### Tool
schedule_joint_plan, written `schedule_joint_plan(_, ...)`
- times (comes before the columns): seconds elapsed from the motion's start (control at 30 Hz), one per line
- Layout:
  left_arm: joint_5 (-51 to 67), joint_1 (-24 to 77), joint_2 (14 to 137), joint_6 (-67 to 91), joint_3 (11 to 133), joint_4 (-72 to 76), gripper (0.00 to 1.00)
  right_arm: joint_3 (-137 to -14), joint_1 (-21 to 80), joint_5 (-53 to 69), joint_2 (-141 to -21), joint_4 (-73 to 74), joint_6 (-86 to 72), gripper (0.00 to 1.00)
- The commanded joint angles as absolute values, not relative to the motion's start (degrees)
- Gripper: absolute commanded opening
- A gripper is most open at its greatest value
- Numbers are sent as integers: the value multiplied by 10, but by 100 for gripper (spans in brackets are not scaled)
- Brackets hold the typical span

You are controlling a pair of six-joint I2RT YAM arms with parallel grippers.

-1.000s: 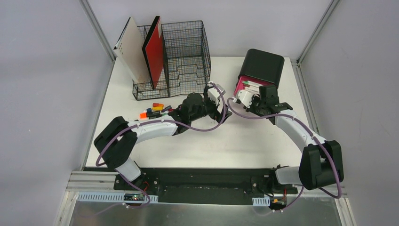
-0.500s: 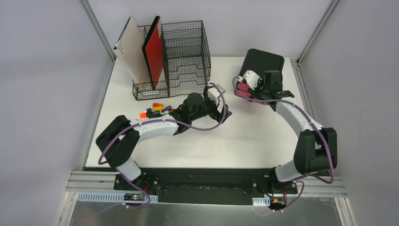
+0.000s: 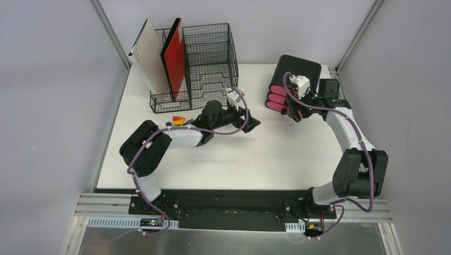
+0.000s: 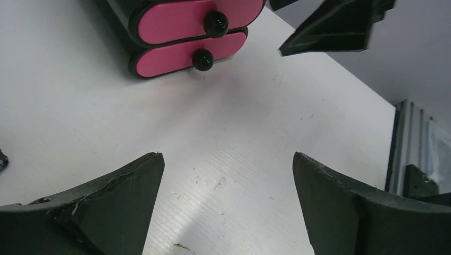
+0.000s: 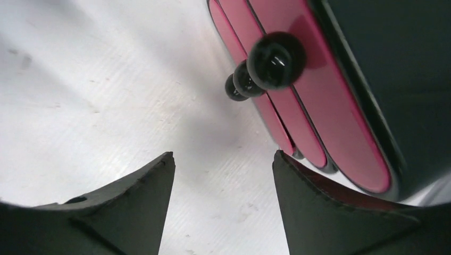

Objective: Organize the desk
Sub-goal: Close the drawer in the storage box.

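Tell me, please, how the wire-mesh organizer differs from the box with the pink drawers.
The wire-mesh organizer is open, see-through mesh; the box is solid, its pink drawers shut. The organizer stands far left on the desk, square to its edge; the box sits far right, turned at an angle. The organizer holds a cream board and a red board upright; the box shows no contents. Both are black.

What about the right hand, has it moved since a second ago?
Yes. The right hand went right and toward the far edge, alongside the black drawer box.
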State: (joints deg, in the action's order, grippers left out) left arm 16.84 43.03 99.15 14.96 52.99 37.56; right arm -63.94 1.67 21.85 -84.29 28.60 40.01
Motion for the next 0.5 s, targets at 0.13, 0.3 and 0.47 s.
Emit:
schedule_joint_plan(0.13, 344, 383, 1083, 389, 574, 536, 92, -726, -64, 483, -774, 456, 301, 73)
schedule_joint_plan(0.3, 311, 405, 1090, 403, 590, 497, 91, -656, -103, 528, -705, 437, 259, 75)
schedule_joint_plan(0.47, 235, 451, 1088, 359, 649, 348, 90, -596, -161, 555, -655, 345, 184, 73)
